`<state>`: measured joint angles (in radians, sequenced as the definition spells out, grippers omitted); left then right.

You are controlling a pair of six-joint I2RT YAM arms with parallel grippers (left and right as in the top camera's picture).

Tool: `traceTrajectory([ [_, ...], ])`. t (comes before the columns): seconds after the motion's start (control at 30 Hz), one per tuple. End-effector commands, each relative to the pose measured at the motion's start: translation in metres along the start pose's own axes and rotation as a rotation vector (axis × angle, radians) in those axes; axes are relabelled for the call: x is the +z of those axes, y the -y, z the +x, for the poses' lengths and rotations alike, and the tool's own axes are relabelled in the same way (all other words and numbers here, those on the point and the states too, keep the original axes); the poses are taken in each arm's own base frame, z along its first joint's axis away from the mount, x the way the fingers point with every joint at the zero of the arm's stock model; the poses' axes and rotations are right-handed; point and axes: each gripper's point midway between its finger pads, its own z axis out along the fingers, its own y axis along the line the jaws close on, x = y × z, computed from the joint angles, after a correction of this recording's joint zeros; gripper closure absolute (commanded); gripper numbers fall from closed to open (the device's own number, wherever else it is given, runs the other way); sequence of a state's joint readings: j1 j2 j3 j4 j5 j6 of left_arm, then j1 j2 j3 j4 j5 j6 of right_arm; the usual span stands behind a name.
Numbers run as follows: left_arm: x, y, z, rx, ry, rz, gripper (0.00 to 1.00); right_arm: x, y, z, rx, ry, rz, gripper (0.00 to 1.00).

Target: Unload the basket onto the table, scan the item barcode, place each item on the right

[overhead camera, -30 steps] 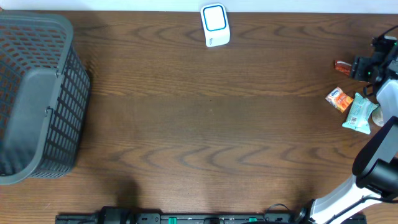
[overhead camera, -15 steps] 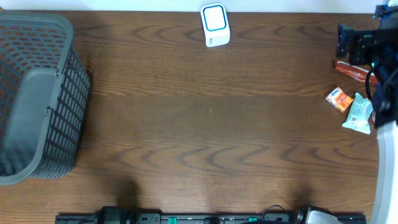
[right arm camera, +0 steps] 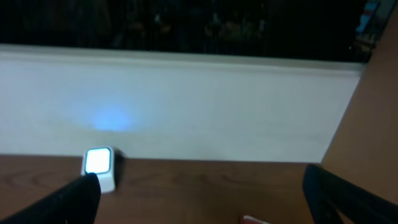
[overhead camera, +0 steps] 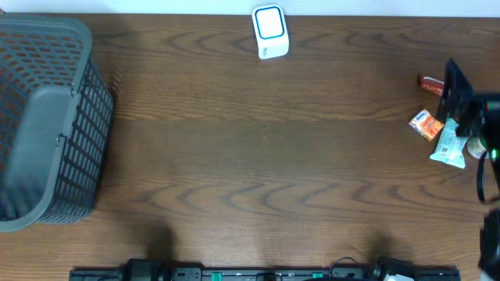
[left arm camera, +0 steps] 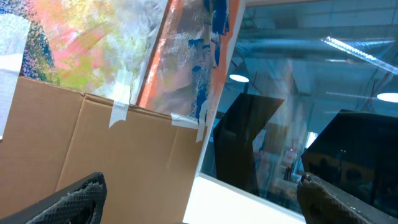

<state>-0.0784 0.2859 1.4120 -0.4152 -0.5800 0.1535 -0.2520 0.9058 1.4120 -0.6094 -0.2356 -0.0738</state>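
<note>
1. Table (overhead camera: 258, 156): dark wood grain, filling the overhead view.
2. Basket (overhead camera: 87, 156): dark grey mesh, at the table's left edge.
3. Right claw (right arm camera: 208, 202): at the table's right edge, over the packets. Its wrist view shows its fingers spread wide at the lower corners with nothing between them, facing a white wall (right arm camera: 186, 106).
4. Left claw (left arm camera: 202, 202): spread wide and empty, aimed off the table at cardboard (left arm camera: 93, 149) and a window (left arm camera: 298, 93).
5. Scanner (overhead camera: 270, 32): white with a lit, blue-rimmed screen, at the far edge near the middle, well apart from the packets.
6. Pale green packet (overhead camera: 451, 144): near the right edge, partly under the arm.
7. Orange packet (overhead camera: 425, 124): just beside the green one.
8. Red packet (overhead camera: 431, 83): a little farther back, apart from the other two.
</note>
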Motion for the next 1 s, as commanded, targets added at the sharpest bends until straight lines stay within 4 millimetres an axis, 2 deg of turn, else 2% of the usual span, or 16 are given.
traceTrajectory([
  [0.0, -0.002, -0.003, -0.002, -0.008, 0.007, -0.012, 0.02, -0.019, -0.005, 0.000, -0.012, 0.000, 0.002, 0.01],
  [0.2, -0.002, -0.003, -0.002, -0.008, 0.007, -0.012, 0.02, -0.036, -0.009, 0.001, -0.037, 0.002, 0.000, 0.01],
  [0.33, -0.002, -0.003, -0.002, -0.008, 0.007, -0.012, 0.02, -0.043, -0.023, -0.003, -0.048, 0.025, -0.036, 0.01],
  [0.7, -0.002, -0.003, -0.002, -0.008, 0.007, -0.012, 0.02, -0.051, -0.030, -0.008, -0.054, 0.050, -0.066, 0.01],
  [0.83, -0.002, -0.003, -0.002, -0.008, 0.007, -0.012, 0.02, -0.063, -0.031, -0.013, -0.061, 0.083, -0.058, 0.01],
  [0.97, -0.002, -0.003, -0.002, -0.008, 0.007, -0.012, 0.02, -0.084, -0.034, -0.015, -0.119, 0.145, -0.050, 0.01],
])
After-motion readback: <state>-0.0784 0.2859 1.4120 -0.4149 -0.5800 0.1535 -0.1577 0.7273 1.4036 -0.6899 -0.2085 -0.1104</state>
